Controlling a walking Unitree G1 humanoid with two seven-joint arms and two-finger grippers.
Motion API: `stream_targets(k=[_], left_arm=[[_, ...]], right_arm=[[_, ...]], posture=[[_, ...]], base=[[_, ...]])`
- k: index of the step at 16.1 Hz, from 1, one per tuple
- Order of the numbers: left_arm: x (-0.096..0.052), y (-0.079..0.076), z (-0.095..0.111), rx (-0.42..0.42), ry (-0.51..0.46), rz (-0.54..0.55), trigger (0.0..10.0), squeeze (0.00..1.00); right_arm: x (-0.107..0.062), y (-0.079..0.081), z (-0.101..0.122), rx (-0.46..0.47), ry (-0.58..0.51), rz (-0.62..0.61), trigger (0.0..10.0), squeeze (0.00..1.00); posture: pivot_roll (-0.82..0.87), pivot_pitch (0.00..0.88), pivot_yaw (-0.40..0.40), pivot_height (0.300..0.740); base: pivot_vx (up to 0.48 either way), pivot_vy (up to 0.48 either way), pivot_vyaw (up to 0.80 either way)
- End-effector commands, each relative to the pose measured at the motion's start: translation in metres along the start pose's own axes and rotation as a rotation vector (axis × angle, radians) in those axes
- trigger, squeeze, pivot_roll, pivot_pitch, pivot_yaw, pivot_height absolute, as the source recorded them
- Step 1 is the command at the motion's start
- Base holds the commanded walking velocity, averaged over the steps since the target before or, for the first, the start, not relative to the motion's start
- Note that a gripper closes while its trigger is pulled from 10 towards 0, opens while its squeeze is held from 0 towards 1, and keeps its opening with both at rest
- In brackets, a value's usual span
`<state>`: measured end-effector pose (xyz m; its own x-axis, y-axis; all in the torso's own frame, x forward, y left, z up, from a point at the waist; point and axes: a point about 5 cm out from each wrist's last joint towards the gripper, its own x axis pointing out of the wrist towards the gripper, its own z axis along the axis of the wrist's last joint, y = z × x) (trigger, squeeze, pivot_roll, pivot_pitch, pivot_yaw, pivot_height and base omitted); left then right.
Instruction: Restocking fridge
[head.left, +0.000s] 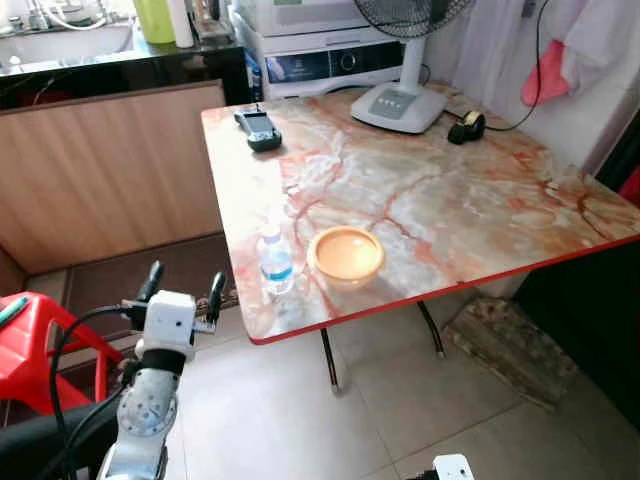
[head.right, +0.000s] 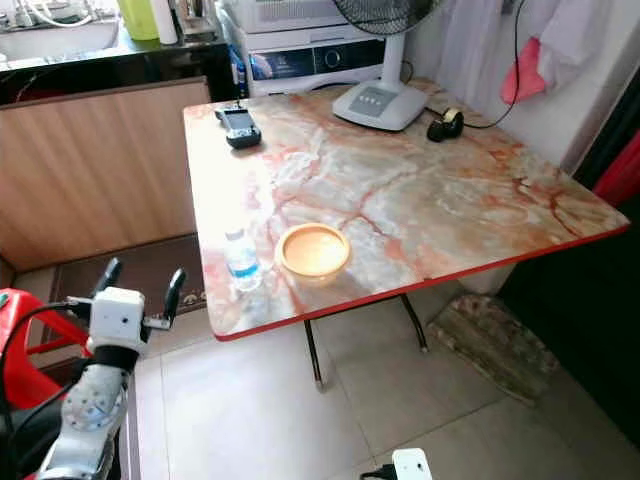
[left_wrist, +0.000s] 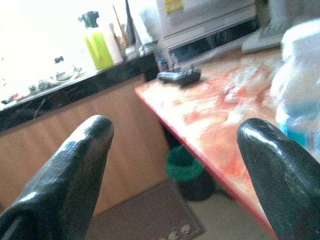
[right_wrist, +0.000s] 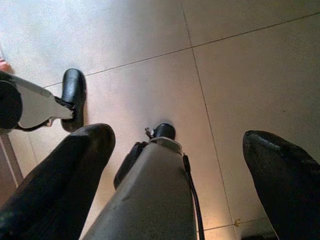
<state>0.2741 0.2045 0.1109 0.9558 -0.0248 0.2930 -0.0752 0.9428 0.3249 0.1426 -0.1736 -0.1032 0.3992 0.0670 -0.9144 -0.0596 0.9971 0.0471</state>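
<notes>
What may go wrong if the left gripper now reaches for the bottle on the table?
The bottle stands close to the table edge, so a push from the open left gripper might knock it to the floor. The bowl is right beside it and may get bumped.

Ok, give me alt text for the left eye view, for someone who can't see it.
The robot's left pincer, fingers open, is raised beside the near left corner of a marble-patterned table, where a small water bottle stands next to an orange bowl. A fan base and a handheld device sit at the far edge.
</notes>
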Motion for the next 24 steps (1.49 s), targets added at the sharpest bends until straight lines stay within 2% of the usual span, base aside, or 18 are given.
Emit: stream_targets(k=[1,2,3,5,8,11,13,14,21,24], left_arm=[[0.001,-0.006,0.012,-0.037,-0.018,-0.036,10.0,0.0],[0.014,-0.014,0.038,-0.096,-0.08,-0.071,10.0,0.0],[0.027,-0.017,0.058,-0.134,-0.136,-0.073,10.0,0.0],[0.038,-0.019,0.084,-0.188,-0.176,-0.077,10.0,0.0],[0.036,-0.016,0.093,-0.231,-0.16,-0.062,10.0,0.0],[0.035,-0.015,0.097,-0.239,-0.133,-0.069,10.0,0.0],[0.029,-0.009,0.111,-0.35,-0.095,-0.051,10.0,0.0],[0.028,-0.009,0.114,-0.359,-0.093,-0.058,10.0,0.0],[0.036,-0.007,0.127,-0.358,-0.08,-0.08,10.0,0.0],[0.04,-0.011,0.127,-0.31,-0.068,-0.147,10.0,0.0]], right_arm=[[0.0,0.001,-0.003,0.01,-0.003,-0.01,10.0,0.0],[-0.001,0.0,-0.007,0.027,-0.003,-0.02,10.0,0.0],[-0.001,-0.001,-0.009,0.026,0.003,-0.027,10.0,0.0],[-0.002,-0.003,-0.014,0.021,0.013,-0.033,10.0,0.0],[-0.002,-0.004,-0.015,0.014,0.014,-0.034,10.0,0.0],[-0.002,-0.004,-0.015,0.014,0.014,-0.035,10.0,0.0],[-0.004,-0.008,-0.02,-0.006,0.017,-0.033,10.0,0.0],[-0.004,-0.009,-0.02,-0.012,0.017,-0.032,10.0,0.0],[-0.004,-0.01,-0.022,-0.023,0.022,-0.028,10.0,0.0],[-0.004,-0.009,-0.022,-0.035,0.022,-0.019,10.0,0.0]], posture=[[0.13,0.026,-0.009,0.74],[0.14,0.033,-0.015,0.74],[0.14,0.038,-0.016,0.74],[0.15,0.061,-0.03,0.74],[0.15,0.061,-0.03,0.74],[0.15,0.061,-0.03,0.74],[0.15,0.095,-0.051,0.74],[0.15,0.093,-0.052,0.74],[0.16,0.079,-0.046,0.74],[0.17,0.069,-0.054,0.74]], base=[[0.0,0.0,0.0],[0.0,0.0,0.0],[0.0,0.0,0.0],[0.0,0.0,0.0],[0.0,0.0,0.0],[0.0,0.0,0.0],[0.0,0.0,0.0],[0.0,0.0,0.0],[0.11,0.0,0.0],[0.285,0.0,0.0]])
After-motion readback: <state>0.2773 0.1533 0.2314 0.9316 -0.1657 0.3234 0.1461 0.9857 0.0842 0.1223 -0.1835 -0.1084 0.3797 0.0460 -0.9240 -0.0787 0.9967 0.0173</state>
